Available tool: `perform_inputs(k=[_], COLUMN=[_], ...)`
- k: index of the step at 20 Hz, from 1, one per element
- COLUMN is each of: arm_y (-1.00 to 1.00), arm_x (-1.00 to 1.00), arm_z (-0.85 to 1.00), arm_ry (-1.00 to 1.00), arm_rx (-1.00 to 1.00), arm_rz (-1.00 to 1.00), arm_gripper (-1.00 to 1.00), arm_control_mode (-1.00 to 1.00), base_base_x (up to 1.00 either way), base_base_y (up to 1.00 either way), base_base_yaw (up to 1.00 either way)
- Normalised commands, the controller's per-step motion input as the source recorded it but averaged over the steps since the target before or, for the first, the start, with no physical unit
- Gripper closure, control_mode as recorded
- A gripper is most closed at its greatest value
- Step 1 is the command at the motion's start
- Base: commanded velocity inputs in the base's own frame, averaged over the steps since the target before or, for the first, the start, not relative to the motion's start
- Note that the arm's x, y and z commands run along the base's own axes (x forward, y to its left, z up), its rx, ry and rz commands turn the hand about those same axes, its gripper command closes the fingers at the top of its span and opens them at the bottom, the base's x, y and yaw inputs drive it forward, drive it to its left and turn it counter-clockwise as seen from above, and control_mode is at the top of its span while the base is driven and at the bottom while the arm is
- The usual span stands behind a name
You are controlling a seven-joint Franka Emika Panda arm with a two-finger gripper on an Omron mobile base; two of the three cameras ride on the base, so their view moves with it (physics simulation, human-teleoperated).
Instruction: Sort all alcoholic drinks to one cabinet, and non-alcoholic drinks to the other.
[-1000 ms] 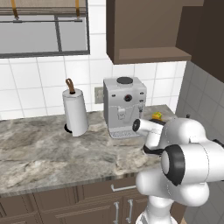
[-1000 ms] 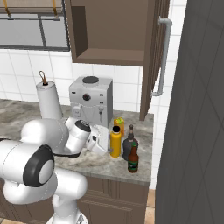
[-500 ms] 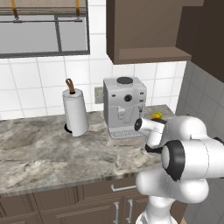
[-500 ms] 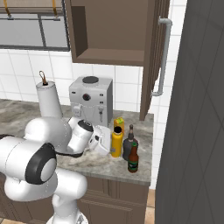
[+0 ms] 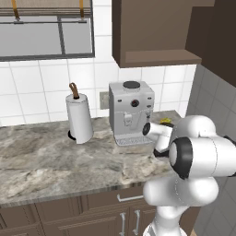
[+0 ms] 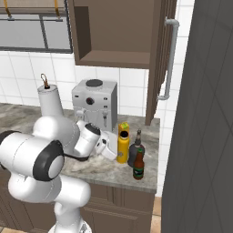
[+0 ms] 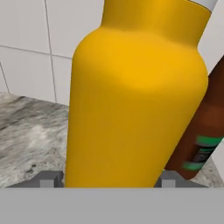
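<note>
Yellow-orange bottle (image 7: 135,92) on marble counter (image 6: 98,168).

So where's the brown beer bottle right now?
In the right base view the brown beer bottle stands near the counter's front edge, right of the yellow-orange bottle, just before the black bottle.

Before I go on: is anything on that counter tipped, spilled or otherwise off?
The black bottle is leaning. The yellow bottle, beer bottle and juice carton all stand upright on the counter, with no spill. The tool brackets the yellow bottle squarely.
</note>
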Motion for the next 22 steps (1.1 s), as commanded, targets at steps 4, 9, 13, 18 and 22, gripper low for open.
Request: perform_inputs(k=[4, 9, 13, 18, 22], arm_y=[0.0, 0.09, 0.19, 0.25, 0.21], arm_x=[0.0, 0.0, 0.0, -0.04, -0.12], arm_z=[-0.03, 0.0, 0.05, 0.2, 0.34], arm_ry=[0.08, 0.0, 0.0, 0.0, 0.0], arm_rx=[0.0, 0.0, 0.0, 0.0, 0.0], arm_rz=[0.0, 0.0, 0.04, 0.06, 0.07], arm_gripper=[1.0, 1.0, 1.0, 1.0, 1.0], arm_control_mode=[-1.0, -1.0, -1.0, -1.0, -1.0], base_base_x=[0.0, 0.0, 0.0, 0.0, 0.0], base_base_y=[0.0, 0.0, 0.0, 0.0, 0.0], base_base_yaw=[0.0, 0.0, 0.0, 0.0, 0.0])
